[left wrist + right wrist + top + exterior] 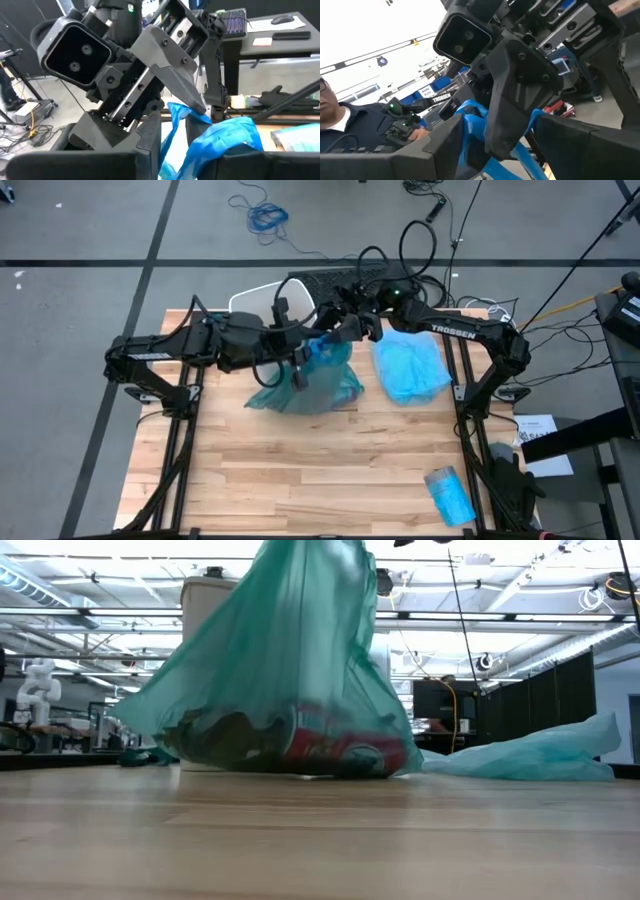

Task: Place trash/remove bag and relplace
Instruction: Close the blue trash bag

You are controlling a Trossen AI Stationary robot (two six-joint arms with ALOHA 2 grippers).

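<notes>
The left gripper [297, 372] is hanging over the back middle of the counter [300, 470], and its fingers [150, 142] are pinching the gathered top of the teal bag [305, 385], with blue film bunching up between and just past them. The bag is hanging below those fingers and its bottom is sitting on the counter. Inside it the trash [290, 745] is lying low: dark crumpled wads and a red-and-white labelled bottle [345, 752] pressing against the film. Just behind the bag the white bin [270, 300] is standing at the counter's back edge.

The right gripper [350, 325] is crowding in from the right, nearly touching the left one, and its fingers [510, 117] are closing on the same blue bag top. Beside these fingers, toward the right edge, a flat pale blue bag [410, 365] is lying spread on the counter, apart from the filled bag. A small blue roll [448, 492] is resting at the front right corner. The whole front half of the counter is lying open, bare wood except for that roll. A person [335, 125] is sitting beyond the counter
</notes>
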